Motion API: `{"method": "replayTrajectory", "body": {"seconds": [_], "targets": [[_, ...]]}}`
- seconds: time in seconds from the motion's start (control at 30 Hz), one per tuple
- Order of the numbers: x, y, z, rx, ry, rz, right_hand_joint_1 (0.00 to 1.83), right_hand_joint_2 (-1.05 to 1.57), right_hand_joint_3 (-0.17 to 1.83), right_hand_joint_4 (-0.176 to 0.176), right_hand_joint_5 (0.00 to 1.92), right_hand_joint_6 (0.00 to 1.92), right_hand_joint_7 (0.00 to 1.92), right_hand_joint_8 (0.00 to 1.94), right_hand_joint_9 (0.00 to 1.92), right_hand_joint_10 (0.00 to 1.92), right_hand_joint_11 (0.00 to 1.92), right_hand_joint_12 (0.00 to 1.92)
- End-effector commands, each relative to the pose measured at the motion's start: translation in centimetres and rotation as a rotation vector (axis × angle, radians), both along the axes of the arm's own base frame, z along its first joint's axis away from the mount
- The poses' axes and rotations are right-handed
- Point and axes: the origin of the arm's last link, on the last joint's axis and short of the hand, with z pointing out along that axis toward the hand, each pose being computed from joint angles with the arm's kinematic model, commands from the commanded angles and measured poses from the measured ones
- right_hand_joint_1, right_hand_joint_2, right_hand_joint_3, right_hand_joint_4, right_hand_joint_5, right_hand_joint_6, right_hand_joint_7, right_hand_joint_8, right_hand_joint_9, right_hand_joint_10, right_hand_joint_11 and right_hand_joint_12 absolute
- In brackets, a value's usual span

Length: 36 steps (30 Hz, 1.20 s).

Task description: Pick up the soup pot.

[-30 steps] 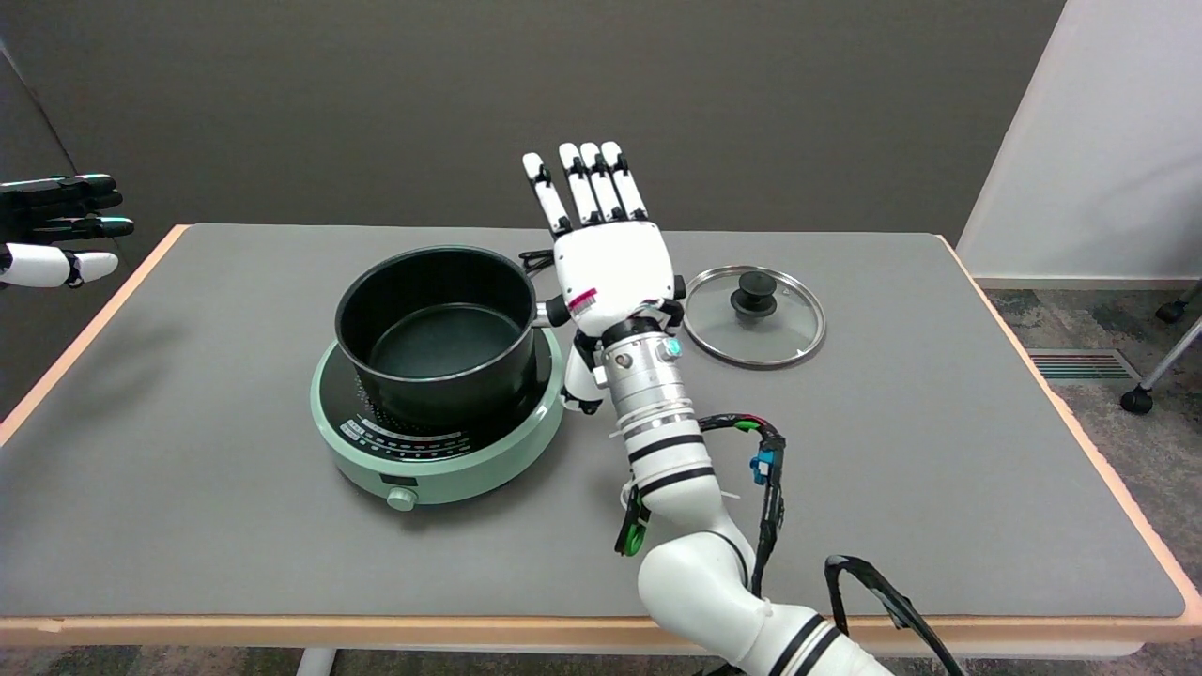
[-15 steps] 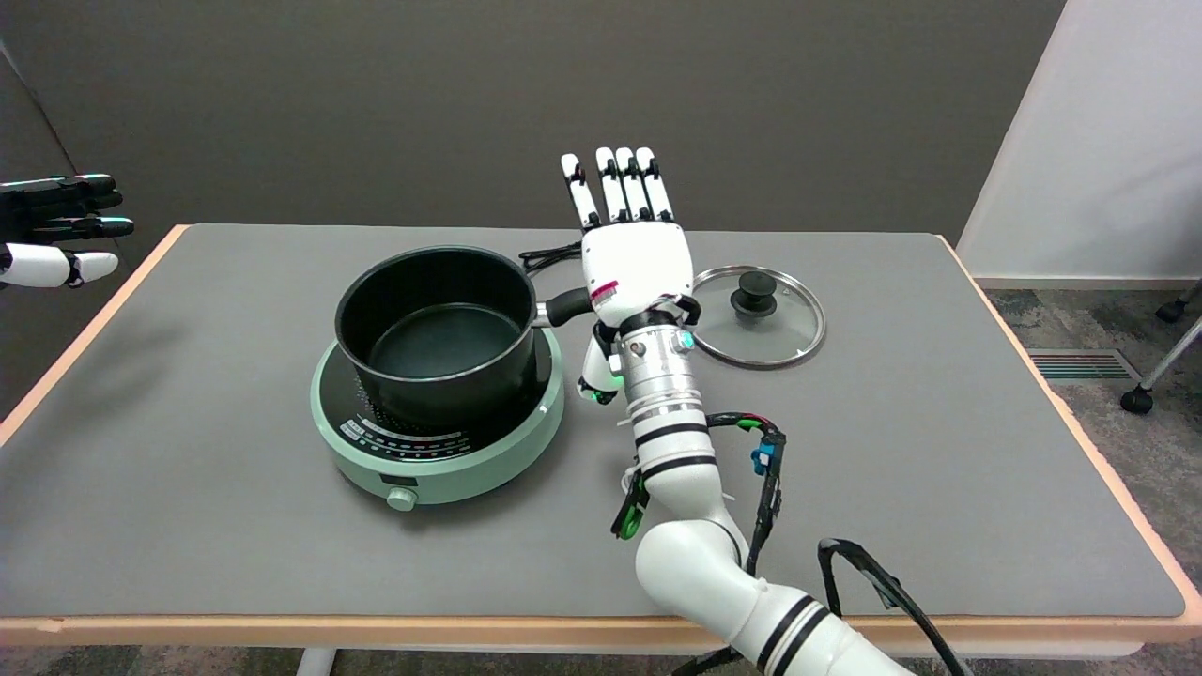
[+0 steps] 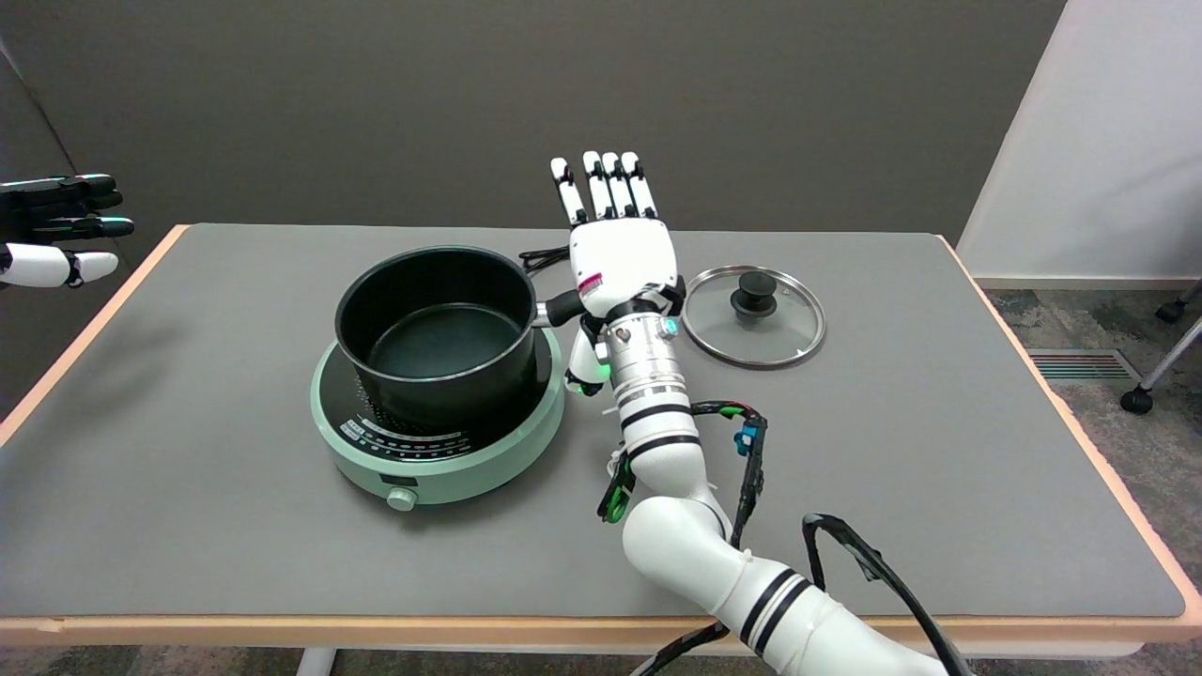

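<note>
A black soup pot stands on a round green hotplate left of the table's middle. Its black side handle points right. My right hand hovers over the outer part of that handle, back of the hand toward the camera, fingers straight and pointing away from me. The thumb hangs below the handle. The hand holds nothing, and most of the handle is hidden behind it.
A glass lid with a black knob lies right of my hand. A black power cord runs behind the pot. The idle left hand hangs at the upper left. The table's edges frame the grey mat.
My right hand first drifted right, away from the pot, then came back a little left and farther from me. Its fingers stayed straight. The pot has not moved.
</note>
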Motion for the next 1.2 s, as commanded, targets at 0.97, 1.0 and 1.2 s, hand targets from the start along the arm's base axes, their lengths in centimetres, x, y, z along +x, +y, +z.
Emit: {"method": "replayTrajectory", "body": {"seconds": [0.97, 1.0, 1.2], "targets": [[-0.2, 0.2, -0.3, -0.015, 0.006, -0.061, 1.15, -0.59, 0.86, 0.176, 0.03, 0.03, 0.03, 0.03, 0.03, 0.03, 0.03, 0.03], [-0.2, 0.1, -0.3, -0.015, 0.004, -0.061, 1.15, -0.61, 0.94, 0.176, 0.03, 0.03, 0.03, 0.03, 0.03, 0.03, 0.03, 0.03], [-0.1, 0.1, -0.2, -0.015, 0.008, -0.059, 1.19, -0.66, 1.34, 0.175, 0.06, 0.06, 0.06, 0.06, 0.06, 0.06, 0.06, 0.06]]}}
